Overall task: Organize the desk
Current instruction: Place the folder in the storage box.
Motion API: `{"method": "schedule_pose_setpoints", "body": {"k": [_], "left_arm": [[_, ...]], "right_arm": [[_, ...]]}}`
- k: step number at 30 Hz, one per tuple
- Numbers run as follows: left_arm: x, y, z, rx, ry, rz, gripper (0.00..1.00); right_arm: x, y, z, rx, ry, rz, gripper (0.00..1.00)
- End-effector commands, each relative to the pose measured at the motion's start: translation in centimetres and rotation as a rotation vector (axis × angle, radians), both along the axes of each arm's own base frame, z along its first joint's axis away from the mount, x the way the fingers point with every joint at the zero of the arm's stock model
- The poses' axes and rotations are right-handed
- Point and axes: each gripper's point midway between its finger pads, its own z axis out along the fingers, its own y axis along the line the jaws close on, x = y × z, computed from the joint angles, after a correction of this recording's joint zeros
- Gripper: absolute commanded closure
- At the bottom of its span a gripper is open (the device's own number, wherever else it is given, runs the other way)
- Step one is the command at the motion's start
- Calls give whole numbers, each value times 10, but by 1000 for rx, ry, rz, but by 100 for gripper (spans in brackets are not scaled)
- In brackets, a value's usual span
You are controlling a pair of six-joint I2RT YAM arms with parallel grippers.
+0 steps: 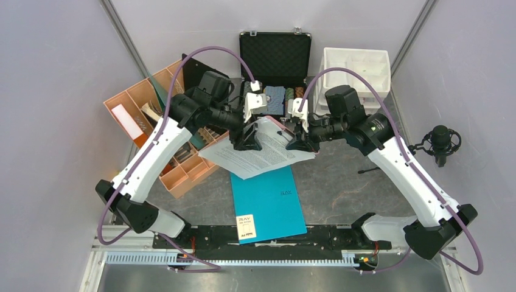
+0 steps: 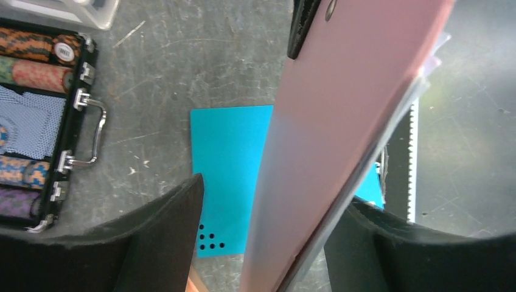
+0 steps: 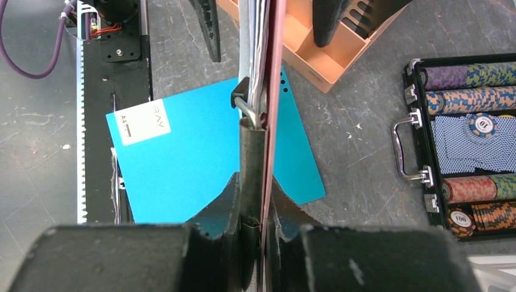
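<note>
The left arm point(image 1: 152, 159) and the right arm point(image 1: 406, 167) are both wearing smooth white shells over chunky black joints. A left purple cable point(image 1: 207, 56) is arching off one, a right purple cable point(image 1: 350, 73) off the other. Each arm is ending in a black base block point(image 1: 137, 213) down low. White camera mounts point(image 1: 255, 100) are sitting above the left gripper point(image 1: 248, 143) and right gripper point(image 1: 296, 143), whose fingers point(image 2: 164, 237) are showing matte black.

Open desk point(image 1: 341, 194) lies right of the blue folder point(image 1: 268, 204) (orange organizer point(image 1: 137, 91) blocks the left).
</note>
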Motion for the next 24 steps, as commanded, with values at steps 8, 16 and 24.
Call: {"method": "schedule_pose_setpoints", "body": {"k": [8,16,24], "left_arm": [[-27,2,22,-50,-10,-65,98],[-22,17,47,-100,-56,133,98],[11,65,85,-82,-229,475,98]], "right_arm": [[6,-1,7,11,-69,-18,88],[30,-19,24,-30,-156,-190,28],[65,-58,71,-41,-300,-473,2]]}}
